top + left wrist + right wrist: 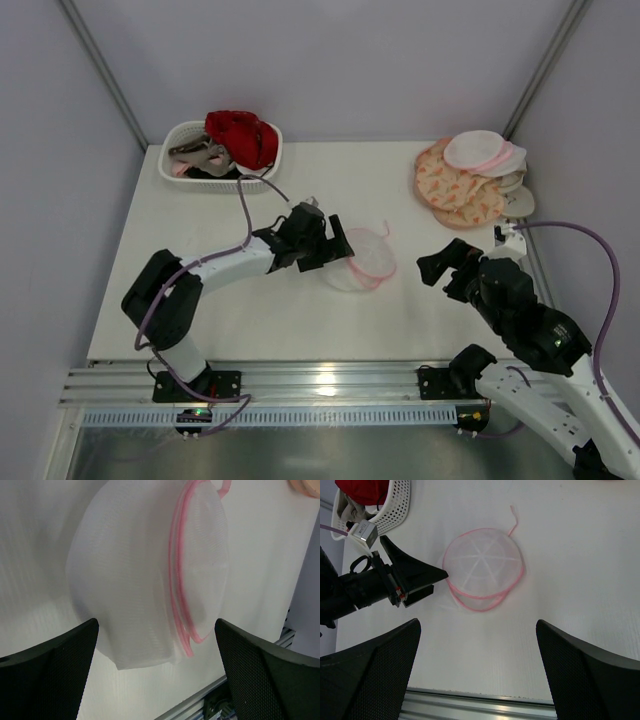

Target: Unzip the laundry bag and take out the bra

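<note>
Since the zip has to be run open before anything can come out, the top external view shows the small round dome-shaped laundry bag of translucent white mesh with a pink zipper rim (pixel 362 262) lying near the middle of the white table (pixel 300 320), between the two arms, where either can reach it; the left gripper (pixel 335 252) sits at the bag's left edge with its fingers spread and nothing pinched between them, while the right gripper (pixel 440 266) hangs well apart to the right, likewise spread and empty. Far back, a white slotted plastic basket (pixel 185 172) holding a red garment (pixel 242 135) and a stack of peach-patterned round pouches (pixel 455 190) stand away from the bag. From the left wrist, the bag fills the gap ahead of the black fingers (pixel 50 675), its pink zipper (pixel 175 580) running edge-on, which I judge to be a line-up for steadying the dome; the slider cannot be made out. From the right wrist, the bag lies dome-up with one left fingertip at its rim, contact uncertain, and the zip looks closed, so no bra is out yet
</note>
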`<state>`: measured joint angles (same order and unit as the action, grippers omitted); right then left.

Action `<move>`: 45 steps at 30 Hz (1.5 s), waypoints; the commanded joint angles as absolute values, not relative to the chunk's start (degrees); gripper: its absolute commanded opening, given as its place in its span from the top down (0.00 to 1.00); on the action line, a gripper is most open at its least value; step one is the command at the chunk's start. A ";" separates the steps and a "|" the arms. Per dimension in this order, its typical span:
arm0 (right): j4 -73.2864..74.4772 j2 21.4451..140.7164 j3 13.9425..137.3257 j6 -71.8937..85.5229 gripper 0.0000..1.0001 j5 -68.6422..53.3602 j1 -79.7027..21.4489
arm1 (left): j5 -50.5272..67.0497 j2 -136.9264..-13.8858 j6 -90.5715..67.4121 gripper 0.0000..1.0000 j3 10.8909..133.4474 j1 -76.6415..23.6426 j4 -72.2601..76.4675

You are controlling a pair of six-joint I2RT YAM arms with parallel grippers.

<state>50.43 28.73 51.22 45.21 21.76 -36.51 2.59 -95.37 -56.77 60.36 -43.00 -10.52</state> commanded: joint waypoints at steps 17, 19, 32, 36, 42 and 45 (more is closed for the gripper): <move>51.59 24.08 51.59 44.65 0.01 22.15 -36.21 | 5.10 -112.32 -60.02 0.48 70.49 -44.56 -0.35; 51.94 23.82 51.94 44.56 0.01 22.24 -36.21 | 5.71 -112.85 -60.38 0.59 70.23 -44.56 2.02; 55.72 22.33 54.93 43.77 0.01 24.08 -36.21 | 7.12 -120.14 -61.70 1.00 82.25 -43.60 8.80; 57.92 21.18 56.77 43.42 0.00 25.31 -36.30 | 5.63 -125.58 -62.75 1.00 92.18 -40.96 6.87; 60.29 20.22 57.57 43.33 0.01 25.93 -36.30 | 3.96 -135.59 -66.52 1.00 110.72 -35.69 4.04; 61.08 19.78 57.66 43.33 0.01 25.93 -36.30 | 3.95 -139.56 -70.12 1.00 119.15 -32.44 4.75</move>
<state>59.70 20.23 56.05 43.94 24.77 -36.51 5.63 -136.99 -65.82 112.20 -35.70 3.60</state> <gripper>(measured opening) 0.994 0.009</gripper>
